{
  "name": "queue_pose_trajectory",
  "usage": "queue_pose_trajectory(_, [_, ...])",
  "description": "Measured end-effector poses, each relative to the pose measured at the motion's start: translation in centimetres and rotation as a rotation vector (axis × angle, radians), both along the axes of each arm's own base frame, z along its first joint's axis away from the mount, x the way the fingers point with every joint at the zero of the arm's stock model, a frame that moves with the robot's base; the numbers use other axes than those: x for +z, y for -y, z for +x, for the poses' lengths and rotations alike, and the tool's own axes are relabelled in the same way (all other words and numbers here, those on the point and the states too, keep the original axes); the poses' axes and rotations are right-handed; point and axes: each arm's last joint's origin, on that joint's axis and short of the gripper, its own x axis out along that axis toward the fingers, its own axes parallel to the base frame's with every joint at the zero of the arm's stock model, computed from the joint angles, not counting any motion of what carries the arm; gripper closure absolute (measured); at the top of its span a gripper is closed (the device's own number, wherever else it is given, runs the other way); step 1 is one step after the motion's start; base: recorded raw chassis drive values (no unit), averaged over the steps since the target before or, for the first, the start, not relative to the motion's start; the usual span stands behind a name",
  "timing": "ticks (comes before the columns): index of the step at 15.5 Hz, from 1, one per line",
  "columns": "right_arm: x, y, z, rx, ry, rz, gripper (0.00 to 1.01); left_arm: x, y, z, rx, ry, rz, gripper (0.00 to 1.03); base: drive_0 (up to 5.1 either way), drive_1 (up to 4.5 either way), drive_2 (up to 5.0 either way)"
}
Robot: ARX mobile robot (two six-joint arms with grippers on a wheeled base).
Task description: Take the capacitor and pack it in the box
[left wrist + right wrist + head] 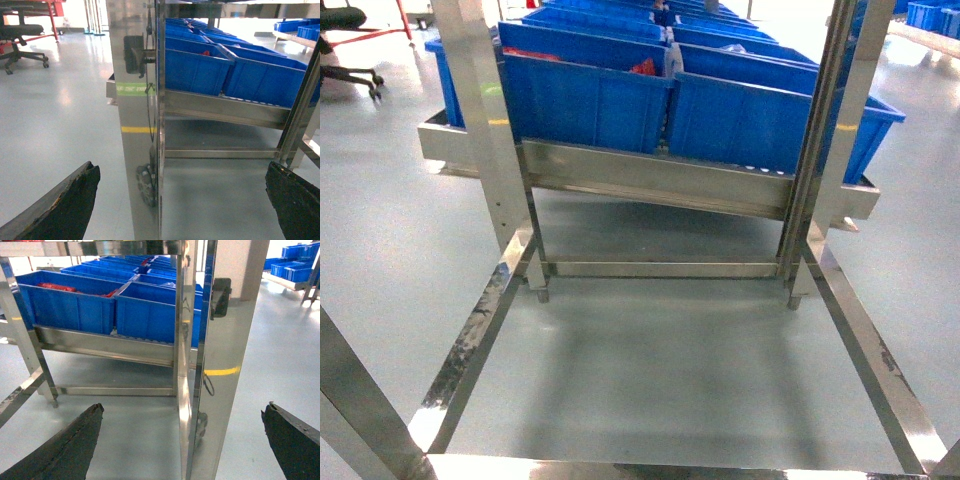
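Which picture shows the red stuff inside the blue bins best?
The right wrist view: red items lie in plain sight across the left blue bin. The head view shows only a red sliver behind a bin wall. The left wrist view shows just a tiny red speck.

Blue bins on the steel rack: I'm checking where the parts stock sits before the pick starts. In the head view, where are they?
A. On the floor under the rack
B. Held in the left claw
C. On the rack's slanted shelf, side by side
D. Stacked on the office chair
C: the blue bins sit side by side in rows on the slanted shelf of the steel rack, above the bare grey floor.
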Motion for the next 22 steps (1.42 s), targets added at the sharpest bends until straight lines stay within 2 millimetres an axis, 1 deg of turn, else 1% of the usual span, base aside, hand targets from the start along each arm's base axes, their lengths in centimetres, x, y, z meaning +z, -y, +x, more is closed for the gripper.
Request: queue_pose_trajectory(22, [-0.02, 0.00, 0.00, 0.000, -0.002, 0.000, 0.03, -0.01, 0.00, 0.00, 0.000, -0.001, 0.000, 0.05, 0.0, 0.00, 0.0])
